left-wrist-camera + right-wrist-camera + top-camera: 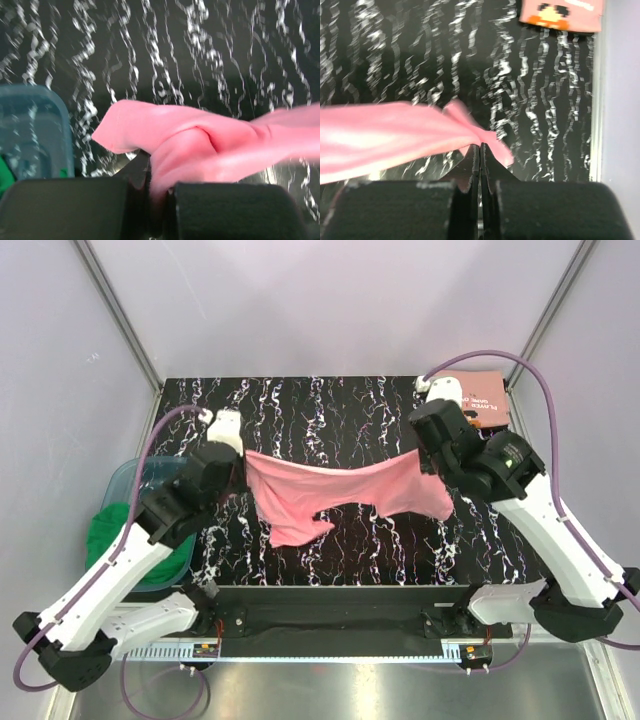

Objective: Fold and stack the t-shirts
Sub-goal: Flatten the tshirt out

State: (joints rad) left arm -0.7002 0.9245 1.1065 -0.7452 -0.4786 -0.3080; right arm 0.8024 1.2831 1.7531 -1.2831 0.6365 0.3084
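Observation:
The bright pink t-shirt (340, 490) hangs stretched between my two grippers above the black marbled table (330, 410). My left gripper (240, 465) is shut on its left end, seen bunched at the jaws in the left wrist view (200, 150). My right gripper (425, 455) is shut on its right end, where the cloth (395, 135) runs off to the left from my closed fingertips (475, 152). The lower hem droops toward the table at the left middle. The salmon t-shirt (485, 400) with white lettering lies folded at the far right corner; its dark-and-orange print shows in the right wrist view (560, 12).
A clear blue plastic bin (130, 490) holding green cloth (115, 530) stands on the table at its left edge; it also shows in the left wrist view (30, 130). Grey walls close in the far and side edges.

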